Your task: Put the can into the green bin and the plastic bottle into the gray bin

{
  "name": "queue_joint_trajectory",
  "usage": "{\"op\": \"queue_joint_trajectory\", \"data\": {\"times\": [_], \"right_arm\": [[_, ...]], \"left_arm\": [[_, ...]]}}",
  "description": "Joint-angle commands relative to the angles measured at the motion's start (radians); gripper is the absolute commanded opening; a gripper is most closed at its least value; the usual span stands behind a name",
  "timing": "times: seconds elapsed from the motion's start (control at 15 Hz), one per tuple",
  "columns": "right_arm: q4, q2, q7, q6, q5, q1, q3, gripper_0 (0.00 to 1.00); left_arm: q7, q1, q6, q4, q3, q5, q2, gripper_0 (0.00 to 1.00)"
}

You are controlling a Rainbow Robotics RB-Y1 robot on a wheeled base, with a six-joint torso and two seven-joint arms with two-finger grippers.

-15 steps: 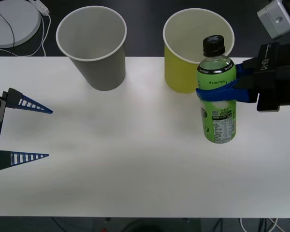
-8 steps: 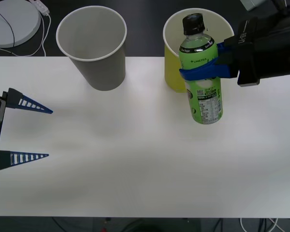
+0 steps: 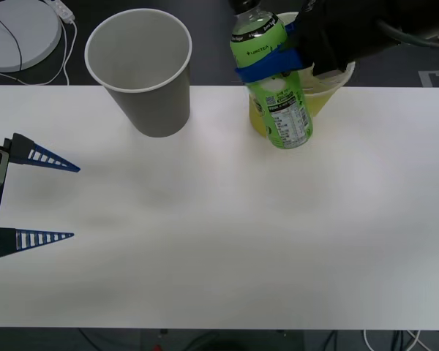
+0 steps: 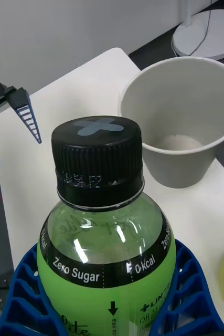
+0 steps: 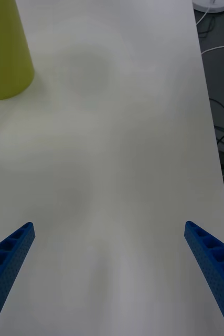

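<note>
Two claws are before you, and one is loaded: your right claw [image 3: 267, 64] grips the plastic bottle [image 3: 272, 88] around its upper body, blue ribbed fingers [image 4: 188, 294] wrapped on either side below the shoulder, and holds it in the air above the far edge of the white tabletop [image 3: 219, 219]. In the front view the bottle hangs nearly upright, a little tilted, its label overlapping the front of the green bin [image 3: 318, 91], with the dark arm covering much of that cup's mouth. The gray bin [image 3: 140, 69] stands upright to the robot's left of the bottle, apart from it, its pale inside bare in the right wrist view [image 4: 177, 126], which also shows the bottle's black cap [image 4: 98, 157] close up. Your left claw [image 3: 33, 197] waits at the near left edge of the tabletop, fingers spread wide with nothing between them, well apart from both cups.
</note>
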Motion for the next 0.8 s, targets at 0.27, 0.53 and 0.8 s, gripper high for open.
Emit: {"op": "queue_joint_trajectory", "data": {"times": [0.27,0.53,0.8], "right_arm": [[0.21,0.182,0.0,-0.151,0.067,-0.19,0.064,0.0],[0.318,0.332,-0.092,-0.226,0.222,-0.295,0.09,0.0],[0.466,0.462,-0.103,-0.273,0.337,-0.366,0.093,0.0]], "left_arm": [[0.0,0.0,0.0,0.0,0.0,0.0,0.0,1.0],[0.0,0.0,0.0,0.0,0.0,0.0,0.0,1.0],[0.0,0.0,0.0,0.0,0.0,0.0,0.0,1.0]]}}
